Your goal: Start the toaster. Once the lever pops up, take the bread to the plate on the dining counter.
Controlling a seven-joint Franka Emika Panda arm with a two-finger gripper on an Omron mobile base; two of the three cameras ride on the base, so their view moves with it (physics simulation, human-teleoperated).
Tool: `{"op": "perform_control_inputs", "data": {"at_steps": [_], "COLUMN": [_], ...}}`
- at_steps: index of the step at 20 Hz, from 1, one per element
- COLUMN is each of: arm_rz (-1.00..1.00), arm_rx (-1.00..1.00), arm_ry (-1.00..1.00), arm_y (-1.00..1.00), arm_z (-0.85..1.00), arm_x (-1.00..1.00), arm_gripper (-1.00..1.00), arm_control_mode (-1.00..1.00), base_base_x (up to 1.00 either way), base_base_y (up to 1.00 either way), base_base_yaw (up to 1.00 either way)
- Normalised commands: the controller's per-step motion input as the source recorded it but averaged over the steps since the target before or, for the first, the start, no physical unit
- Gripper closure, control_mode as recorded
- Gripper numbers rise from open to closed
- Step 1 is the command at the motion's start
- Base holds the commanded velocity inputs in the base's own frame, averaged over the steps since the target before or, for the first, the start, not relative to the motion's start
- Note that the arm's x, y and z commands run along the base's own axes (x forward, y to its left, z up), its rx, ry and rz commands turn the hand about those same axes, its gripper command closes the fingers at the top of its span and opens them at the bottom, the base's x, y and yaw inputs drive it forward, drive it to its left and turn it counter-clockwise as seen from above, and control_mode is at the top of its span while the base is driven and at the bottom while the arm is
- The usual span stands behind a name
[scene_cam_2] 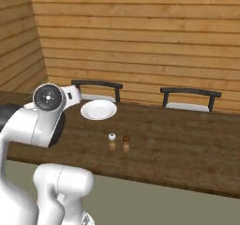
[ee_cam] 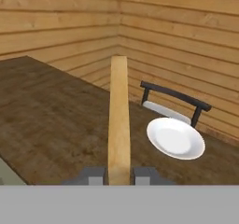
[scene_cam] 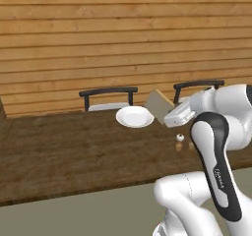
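I see my end effector (ee_cam: 118,175) pinching the bread (ee_cam: 119,120) edge-on, above the bench (scene_cam: 59,151) just beside the plate (scene_cam: 134,116) at its far edge. Two small shakers (scene_cam_2: 119,142) stand mid-bench; chairs (scene_cam_2: 96,90) line the far side.

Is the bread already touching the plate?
Apart. In the hand view the bread, held edge-on in the shut pincer, shows bare counter before the plate.

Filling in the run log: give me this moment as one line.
stage: carry to plate | gripper: shut on bread | bread: held edge-on above dining counter | plate: bare, beside bread
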Motion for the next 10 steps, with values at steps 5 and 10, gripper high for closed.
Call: {"op": "perform_control_inputs", "data": {"at_steps": [5,10], "arm_rz": [-0.04,-0.08], "arm_rx": [-0.04,-0.12], "arm_ry": [0.02,0.08], "arm_y": [-0.18,-0.23], "arm_z": [0.00,-0.04], "arm_x": [0.57,0.79], "arm_gripper": [1.00,1.00], "arm_control_mode": [-1.00,-1.00], "base_base_x": [0.00,0.00], "base_base_y": [0.00,0.00], "base_base_yaw": [0.00,0.00]}}
